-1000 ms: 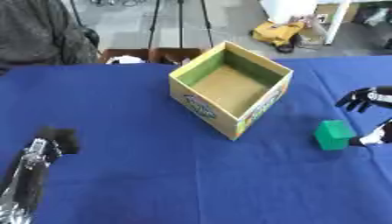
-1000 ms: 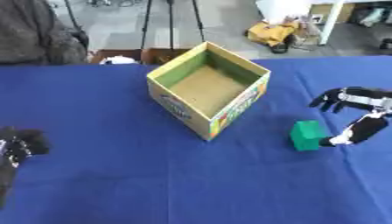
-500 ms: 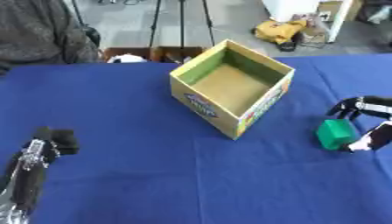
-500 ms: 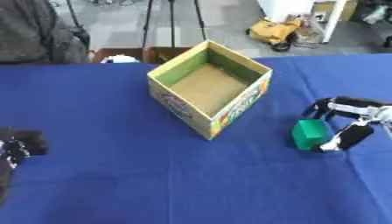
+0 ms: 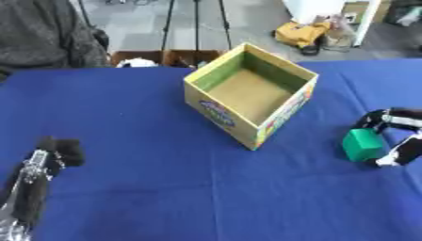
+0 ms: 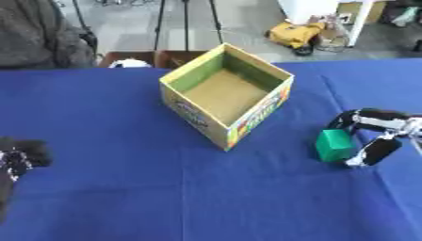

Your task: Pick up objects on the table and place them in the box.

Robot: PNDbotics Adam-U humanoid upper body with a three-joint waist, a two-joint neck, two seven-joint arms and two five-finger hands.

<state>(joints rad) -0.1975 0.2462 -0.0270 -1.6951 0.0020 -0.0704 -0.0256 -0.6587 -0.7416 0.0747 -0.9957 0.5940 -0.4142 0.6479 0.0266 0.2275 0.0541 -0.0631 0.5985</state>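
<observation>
— Where's the block (image 6: 334, 145)?
— On the cloth (image 6: 124, 188), right of the box (image 6: 225, 99).
— Right hand (image 6: 372, 136)?
— Fingers curled round the block.
— Left hand (image 5: 37, 179)?
— Near the lower left; fingers, can't tell.

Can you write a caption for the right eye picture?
Robot's right hand closing around a green block beside the open cardboard box.

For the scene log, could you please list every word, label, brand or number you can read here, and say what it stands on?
No text can be read.
Box: colourful printed graphics on its outer walls, possibly a logo, too blurred to read.
Green block, at the right hand: no marking visible.
Blue tablecloth: plain.
Left hand: no visible lettering.
</observation>
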